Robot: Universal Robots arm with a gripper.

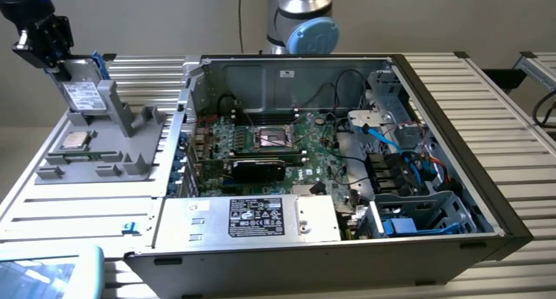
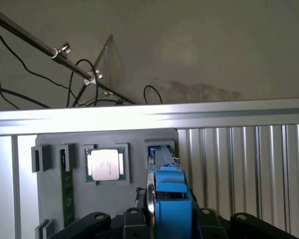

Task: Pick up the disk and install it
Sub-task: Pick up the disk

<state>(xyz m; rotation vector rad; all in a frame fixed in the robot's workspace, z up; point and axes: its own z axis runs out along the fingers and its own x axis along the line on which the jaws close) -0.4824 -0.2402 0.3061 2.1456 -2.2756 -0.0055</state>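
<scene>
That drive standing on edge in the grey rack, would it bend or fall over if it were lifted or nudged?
Probably stiff: the disk looks like a flat metal slab in a blue frame, so it shouldn't flex. Standing on edge in the grey holder, it would likely topple if unsupported. Its smooth faces may be slippery for the tool.

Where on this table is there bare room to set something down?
Bare table lies on the near side of the grey fixture, at the exterior view's left of the computer case. Another free strip runs past the case at the exterior view's right. Crowded: inside the case, among cables and motherboard, and the fixture, where the gripper holds the disk.
</scene>
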